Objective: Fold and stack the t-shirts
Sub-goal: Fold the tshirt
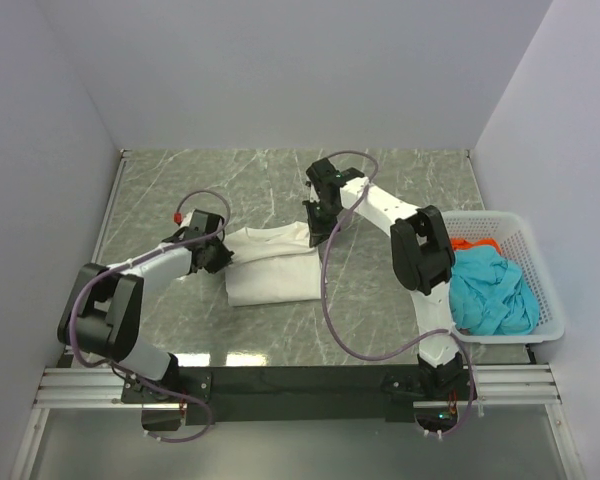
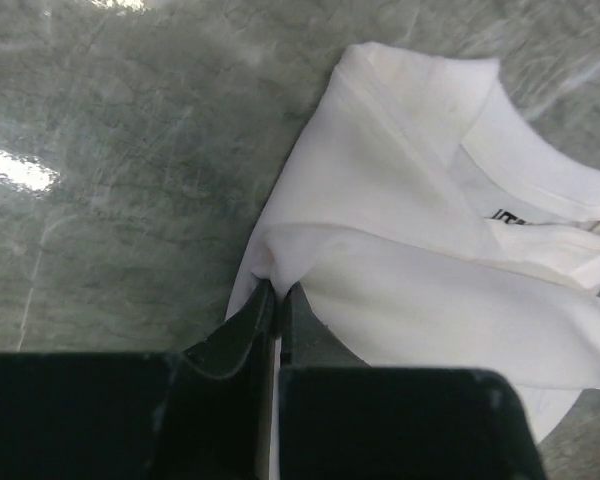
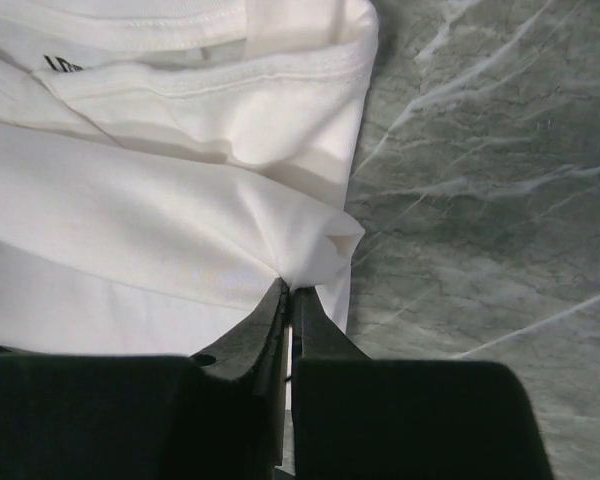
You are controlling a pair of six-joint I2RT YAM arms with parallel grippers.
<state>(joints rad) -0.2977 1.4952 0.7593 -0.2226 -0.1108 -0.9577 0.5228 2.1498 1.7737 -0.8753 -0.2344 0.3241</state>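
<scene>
White t-shirt (image 1: pixel 270 265) lay partly folded on the table (image 1: pixel 400 180), its print hidden. Left gripper (image 2: pixel 277 298) was pinched tight on its left edge, right gripper (image 3: pixel 288 297) likewise on its right corner. Teal t-shirt (image 1: pixel 492 292) mostly covered the red-orange t-shirt (image 1: pixel 477 243) in the mesh basket (image 1: pixel 543 280).

A glossy grey-green worktop (image 1: pixel 280 180) with pale marble veins lies in the middle. Plain pale walls box it in: back wall (image 1: pixel 300 70) at 12 o'clock, near-side wall (image 1: pixel 30 150) at 9 o'clock, far-side wall (image 1: pixel 570 120) at 3 o'clock. A metal rail (image 1: pixel 300 385) runs at 6 o'clock, with a glare patch (image 1: pixel 242 357) just beside it.
</scene>
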